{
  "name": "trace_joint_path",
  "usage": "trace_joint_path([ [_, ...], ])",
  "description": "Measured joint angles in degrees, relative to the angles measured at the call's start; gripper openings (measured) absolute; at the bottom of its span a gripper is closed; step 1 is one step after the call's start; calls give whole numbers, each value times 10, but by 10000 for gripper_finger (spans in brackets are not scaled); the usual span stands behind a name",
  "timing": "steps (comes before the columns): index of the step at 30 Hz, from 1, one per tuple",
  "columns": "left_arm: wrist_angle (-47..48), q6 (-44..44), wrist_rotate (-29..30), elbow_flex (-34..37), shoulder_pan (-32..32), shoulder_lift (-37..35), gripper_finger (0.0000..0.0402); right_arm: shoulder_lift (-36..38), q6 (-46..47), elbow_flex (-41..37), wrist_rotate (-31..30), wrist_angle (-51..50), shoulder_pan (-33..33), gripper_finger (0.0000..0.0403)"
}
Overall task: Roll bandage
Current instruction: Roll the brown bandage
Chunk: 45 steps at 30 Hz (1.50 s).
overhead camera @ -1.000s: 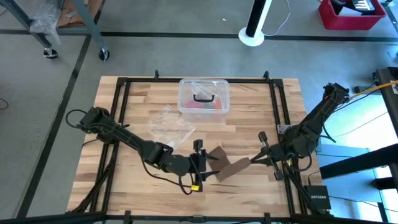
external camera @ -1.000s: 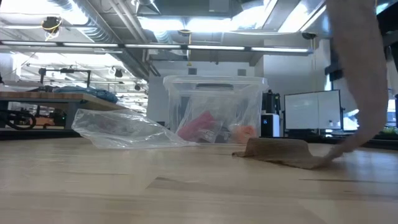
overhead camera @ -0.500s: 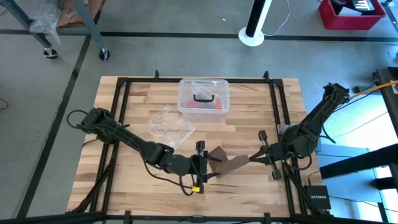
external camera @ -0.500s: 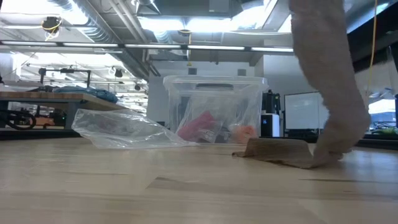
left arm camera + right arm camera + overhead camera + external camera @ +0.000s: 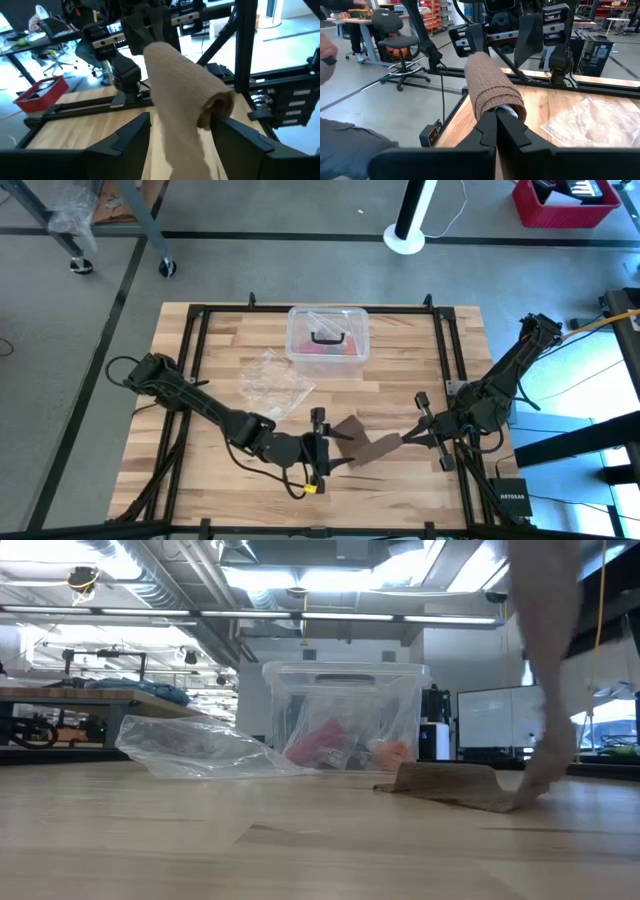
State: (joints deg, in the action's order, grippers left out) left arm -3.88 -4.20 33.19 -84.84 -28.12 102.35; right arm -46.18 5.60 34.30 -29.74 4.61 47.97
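The dull brown bandage (image 5: 372, 446) runs between my two grippers at the table's near middle. My right gripper (image 5: 406, 437) is shut on one end of it; in the right wrist view (image 5: 497, 120) that end curls over the fingertips. My left gripper (image 5: 328, 442) is open. Its two fingers (image 5: 125, 142) stand on either side of the strip (image 5: 175, 85); I cannot tell whether they touch it. In the low view one part of the bandage (image 5: 440, 783) lies flat on the table and another stretch (image 5: 545, 650) rises out of the picture. My right gripper pinches the bandage's end (image 5: 495, 102) between its two shut fingers, and the cloth curls over the fingertips in a short roll. The fingers come about level from the table's right side, along the strip. From there the strip runs raised toward my left gripper.
A clear plastic box with a black handle (image 5: 327, 335) stands at the far middle, and a clear plastic bag (image 5: 272, 383) lies left of it. Black frame rails (image 5: 445, 360) run along the table's sides. A person's hand (image 5: 326, 47) shows beyond the table.
In the low view the raised stretch of the bandage has swung toward the table's left and back and has turned, so that it shows narrower now. The part lying on the table has stayed where it was.
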Motion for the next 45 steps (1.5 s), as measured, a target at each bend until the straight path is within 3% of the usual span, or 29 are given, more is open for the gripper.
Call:
trace_joint_path([
  [14, 1, 8, 4, 0, 4, 0, 198, -2, -1, 0, -12, 5, 0, 2],
  [33, -21, 12, 1, 0, 9, 2, 198, -73, -30, 0, -47, 93, 0, 2],
  [42, 11, 26, 66, 1, 10, 5, 198, -79, -31, 0, -57, 93, 0, 2],
  [45, 10, 22, 86, 1, 11, 5, 180, -80, -31, 0, -49, 91, 1, 2],
])
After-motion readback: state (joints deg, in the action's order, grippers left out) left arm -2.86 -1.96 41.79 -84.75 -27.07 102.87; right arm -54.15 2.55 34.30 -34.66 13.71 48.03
